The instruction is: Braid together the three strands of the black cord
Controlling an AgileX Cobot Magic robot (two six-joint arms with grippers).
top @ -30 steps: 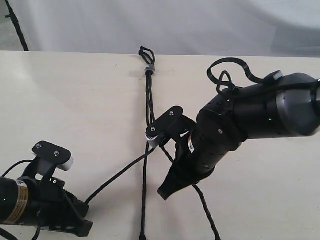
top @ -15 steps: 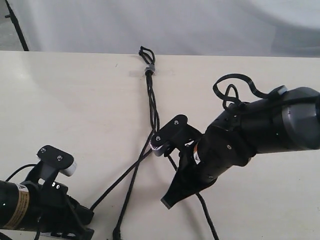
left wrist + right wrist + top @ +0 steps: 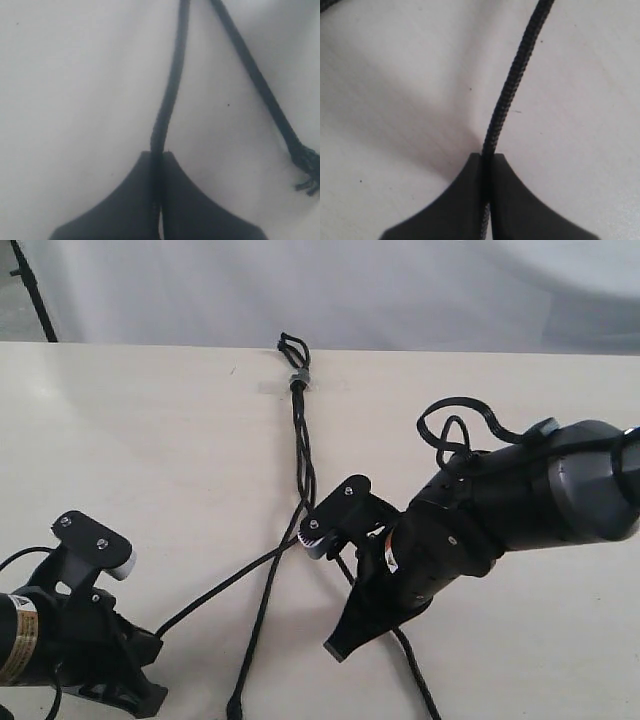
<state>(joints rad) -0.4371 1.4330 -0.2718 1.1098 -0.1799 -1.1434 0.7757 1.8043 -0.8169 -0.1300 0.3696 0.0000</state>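
Observation:
The black cord runs down the table from its grey band, twisted together as far as the right arm. Below that the three strands spread apart. One strand leads to my left gripper, which is shut on it; the left wrist view shows that strand pinched in the left gripper. A loose middle strand ends in a frayed tip. My right gripper is shut on the third strand, which is clamped in the right gripper.
The cream table ends at a far edge just behind the cord's small loops. A white backdrop hangs beyond it. The right arm's own smooth cable loops above its wrist.
The left gripper has drawn leftward with its strand. The loose middle strand's lower end has swung to the left. The right gripper has shifted slightly, still gripping.

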